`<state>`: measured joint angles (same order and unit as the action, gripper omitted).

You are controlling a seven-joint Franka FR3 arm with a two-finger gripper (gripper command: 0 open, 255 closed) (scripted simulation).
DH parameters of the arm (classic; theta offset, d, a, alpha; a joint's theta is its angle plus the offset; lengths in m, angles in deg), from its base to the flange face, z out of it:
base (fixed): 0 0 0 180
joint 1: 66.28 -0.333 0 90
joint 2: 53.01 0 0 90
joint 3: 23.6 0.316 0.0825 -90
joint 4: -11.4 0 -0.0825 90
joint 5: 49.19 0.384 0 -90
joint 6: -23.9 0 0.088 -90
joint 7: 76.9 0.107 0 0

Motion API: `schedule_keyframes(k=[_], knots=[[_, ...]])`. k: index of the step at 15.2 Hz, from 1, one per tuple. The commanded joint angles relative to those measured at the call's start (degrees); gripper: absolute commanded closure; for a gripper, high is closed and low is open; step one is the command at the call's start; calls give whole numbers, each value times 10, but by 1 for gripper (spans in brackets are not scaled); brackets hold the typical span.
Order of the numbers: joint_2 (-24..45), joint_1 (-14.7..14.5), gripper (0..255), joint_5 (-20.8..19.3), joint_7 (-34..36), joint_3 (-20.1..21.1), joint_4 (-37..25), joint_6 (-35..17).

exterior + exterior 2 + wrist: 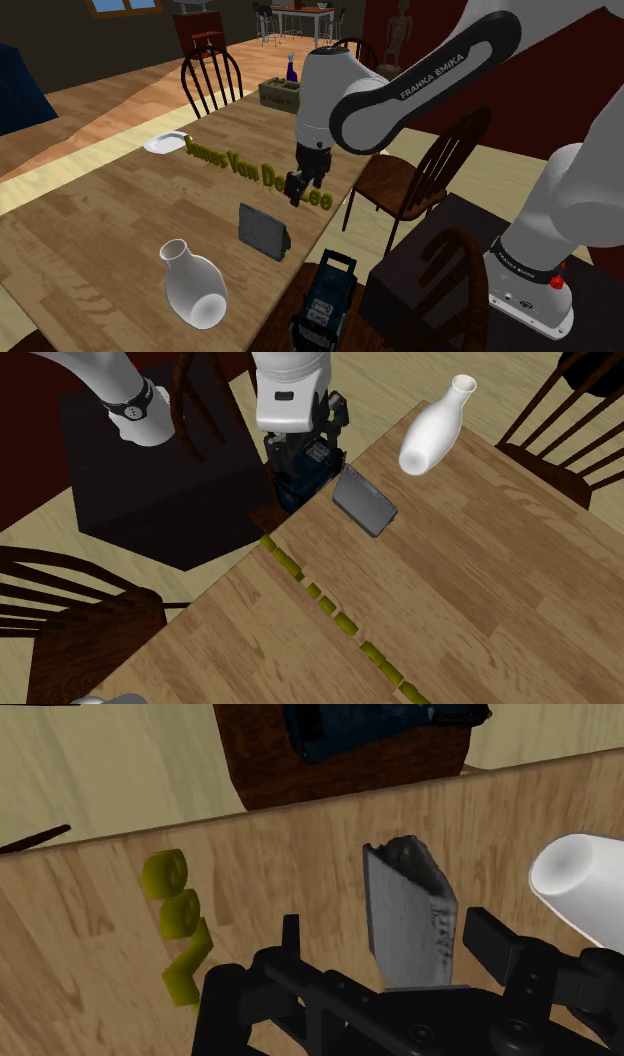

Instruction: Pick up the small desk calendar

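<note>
below the open claw (388, 924), a grey desk calendar (412, 899), long axis seemingly parallel to the green letters (178, 914)

calendar (262, 230) on table (90, 230) by its edge, vase (195, 285) near it, letter row (240, 165) farther along
</note>
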<state>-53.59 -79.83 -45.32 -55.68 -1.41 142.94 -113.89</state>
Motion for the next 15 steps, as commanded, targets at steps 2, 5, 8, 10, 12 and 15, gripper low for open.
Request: schedule_keyframes(k=[2,5,8,10,12,15], knots=[[67,-14,0,-36,28,11,-38,-28],[126,-36,0,-73,55,15,-77,-46],[146,-43,0,-85,63,12,-80,-62],[157,-45,0,-93,68,9,-77,-75],[169,-48,0,-100,73,5,-75,-89],[178,-51,0,-107,76,2,-74,-99]])
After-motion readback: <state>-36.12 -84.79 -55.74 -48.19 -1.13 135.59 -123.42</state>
